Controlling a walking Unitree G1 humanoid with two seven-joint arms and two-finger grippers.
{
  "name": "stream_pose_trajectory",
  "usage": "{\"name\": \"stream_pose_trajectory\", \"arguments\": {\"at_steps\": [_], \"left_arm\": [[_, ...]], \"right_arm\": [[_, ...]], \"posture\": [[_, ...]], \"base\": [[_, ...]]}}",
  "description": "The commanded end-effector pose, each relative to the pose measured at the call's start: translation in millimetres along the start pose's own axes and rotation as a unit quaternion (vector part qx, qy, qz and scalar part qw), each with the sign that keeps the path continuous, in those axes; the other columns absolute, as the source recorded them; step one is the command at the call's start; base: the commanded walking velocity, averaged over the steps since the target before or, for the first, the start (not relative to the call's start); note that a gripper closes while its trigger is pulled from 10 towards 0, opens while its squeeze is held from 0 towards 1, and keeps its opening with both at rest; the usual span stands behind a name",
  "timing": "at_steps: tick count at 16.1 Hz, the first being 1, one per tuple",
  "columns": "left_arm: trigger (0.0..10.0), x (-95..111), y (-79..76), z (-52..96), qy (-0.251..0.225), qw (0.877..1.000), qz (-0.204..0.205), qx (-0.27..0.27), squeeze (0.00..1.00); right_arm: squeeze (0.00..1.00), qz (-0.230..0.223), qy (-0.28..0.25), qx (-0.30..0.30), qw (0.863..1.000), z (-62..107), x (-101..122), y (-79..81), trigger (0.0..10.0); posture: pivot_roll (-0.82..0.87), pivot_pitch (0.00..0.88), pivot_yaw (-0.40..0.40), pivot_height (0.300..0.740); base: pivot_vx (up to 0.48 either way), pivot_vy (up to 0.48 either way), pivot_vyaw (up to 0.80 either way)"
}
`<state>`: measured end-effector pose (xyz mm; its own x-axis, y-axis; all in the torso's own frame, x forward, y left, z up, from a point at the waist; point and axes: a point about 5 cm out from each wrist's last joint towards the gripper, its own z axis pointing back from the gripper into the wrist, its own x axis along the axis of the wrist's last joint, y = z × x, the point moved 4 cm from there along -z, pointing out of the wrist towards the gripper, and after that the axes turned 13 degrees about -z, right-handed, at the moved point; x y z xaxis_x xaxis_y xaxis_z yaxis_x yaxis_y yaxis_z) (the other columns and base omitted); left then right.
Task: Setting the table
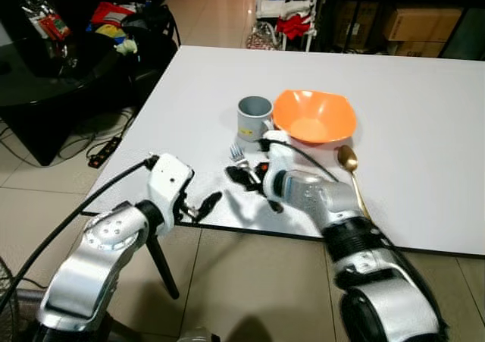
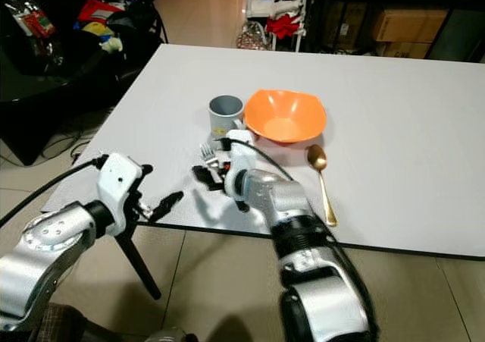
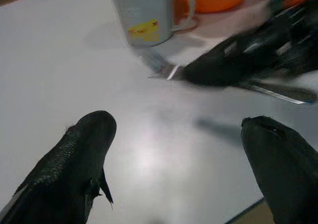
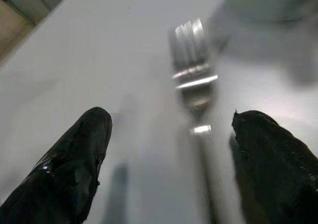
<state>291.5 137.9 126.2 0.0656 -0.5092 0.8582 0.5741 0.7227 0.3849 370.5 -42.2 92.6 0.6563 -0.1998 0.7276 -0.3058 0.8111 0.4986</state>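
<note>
On the white table (image 1: 424,198) stand a grey mug (image 1: 254,117) and an orange bowl (image 1: 314,116), side by side. A gold spoon (image 1: 351,171) lies to the right of them, bowl end away from me. A silver fork (image 4: 194,75) lies in front of the mug, tines toward it. My right gripper (image 1: 244,177) is low over the fork's handle and open; the fork rests on the table between its fingers (image 4: 74,164). My left gripper (image 1: 203,204) hovers open at the table's front edge, left of the fork, holding nothing.
The table's front edge runs just below both grippers, with tiled floor (image 1: 250,281) beneath. A dark low table with clutter (image 1: 68,46) and floor cables (image 1: 106,149) are to the left. A rack with red cloth (image 1: 292,20) and boxes (image 1: 420,23) stand behind.
</note>
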Motion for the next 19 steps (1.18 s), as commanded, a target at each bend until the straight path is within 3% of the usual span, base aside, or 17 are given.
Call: {"name": "stream_pose_trajectory", "arguments": {"at_steps": [1, 2, 3, 4, 7, 8, 9, 10, 13, 19], "left_arm": [[10.0, -6, 7.2, -2.1, 0.018, 1.000, 0.007, 0.018, 0.00], [10.0, -7, 8.1, -6.9, 0.020, 0.999, 0.022, 0.018, 0.00], [10.0, -5, 9.1, -14.5, 0.014, 0.999, 0.038, 0.016, 0.96], [10.0, -5, 8.5, -21.5, 0.011, 0.998, 0.058, 0.007, 1.00], [10.0, -12, 16.4, -34.8, 0.037, 0.997, 0.064, 0.026, 1.00], [10.0, -14, 11.7, -38.5, 0.047, 0.997, 0.054, 0.012, 0.80], [10.0, -16, 7.5, -41.9, 0.057, 0.997, 0.048, 0.002, 0.45], [10.0, -16, 6.4, -47.5, 0.060, 0.997, 0.040, -0.001, 0.00], [10.0, -20, 12.9, -70.3, 0.074, 0.997, -0.007, 0.001, 0.00], [10.0, -23, 7.4, -103.9, 0.102, 0.993, -0.051, -0.016, 0.00]], "right_arm": [[0.00, 0.035, -0.016, -0.008, 0.999, 8.7, 11, -4.4, 10.0], [0.00, 0.070, -0.024, -0.018, 0.997, 17.4, 16, -11.9, 10.0], [0.00, 0.113, -0.039, -0.031, 0.992, 29.3, 20, -21.2, 10.0], [0.00, 0.140, -0.050, -0.033, 0.988, 41.6, 23, -26.9, 10.0], [0.00, 0.181, -0.040, -0.019, 0.982, 65.5, 14, -30.4, 10.0], [0.00, 0.206, -0.028, -0.027, 0.978, 72.4, 8, -33.5, 10.0], [0.00, 0.225, -0.023, -0.037, 0.973, 77.5, 5, -36.8, 10.0], [0.00, 0.249, -0.025, -0.052, 0.967, 81.9, 4, -41.5, 10.0], [0.00, 0.302, -0.008, -0.068, 0.951, 70.2, -3, -51.1, 10.0], [0.00, 0.329, 0.017, -0.065, 0.942, 38.1, -15, -50.4, 10.0]], "posture": [[0.16, 0.000, 0.035, 0.740], [0.16, 0.000, 0.037, 0.740], [0.14, 0.000, 0.044, 0.740], [0.14, 0.000, 0.049, 0.740], [0.11, 0.000, 0.066, 0.740], [0.11, 0.000, 0.062, 0.740], [0.11, 0.000, 0.060, 0.740], [0.11, 0.000, 0.060, 0.740], [0.11, 0.000, 0.060, 0.740], [0.10, 0.000, 0.065, 0.740]], "base": [[0.000, 0.000, 0.00], [0.000, 0.000, 0.00], [0.000, 0.000, 0.00], [0.000, 0.000, 0.00], [0.000, 0.000, 0.00], [0.000, 0.000, 0.00], [0.000, 0.000, 0.00], [0.000, 0.000, 0.00], [0.000, 0.000, 0.00], [0.000, 0.000, 0.00]]}}
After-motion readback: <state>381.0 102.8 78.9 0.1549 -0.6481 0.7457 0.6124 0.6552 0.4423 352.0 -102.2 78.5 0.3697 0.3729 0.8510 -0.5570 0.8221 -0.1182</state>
